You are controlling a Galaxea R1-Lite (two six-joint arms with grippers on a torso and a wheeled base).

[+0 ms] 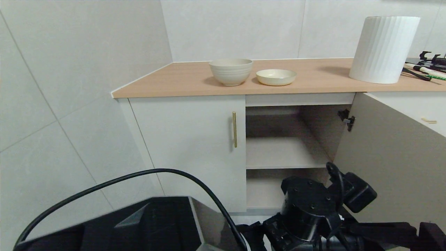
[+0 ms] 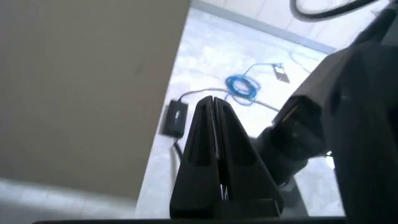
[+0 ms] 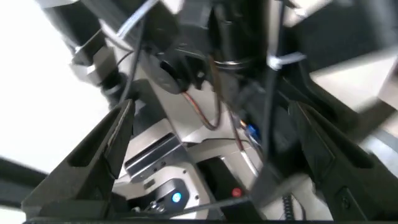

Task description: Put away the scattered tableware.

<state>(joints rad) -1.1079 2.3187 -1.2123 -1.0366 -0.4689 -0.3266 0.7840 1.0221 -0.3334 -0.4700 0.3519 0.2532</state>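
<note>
Beige bowl (image 1: 231, 71) & dish (image 1: 276, 76) on wood counter (image 1: 167, 82); L tool (image 2: 212, 109) pinched closed, empty; R tool (image 3: 210, 107) spread wide, empty.

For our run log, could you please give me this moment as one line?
bowl and shallow dish on countertop | cabinet door open | left claw shut | right claw open

At the right edge of the head frame, we see thin black, white and green utensils (image 1: 425, 69) cut off by the border and too small for us to identify. The open pale cabinet door (image 1: 393, 153) runs out at the lower right. A black robot arm (image 1: 310, 205) hides part of the lower cabinet shelf (image 1: 261, 190).
</note>
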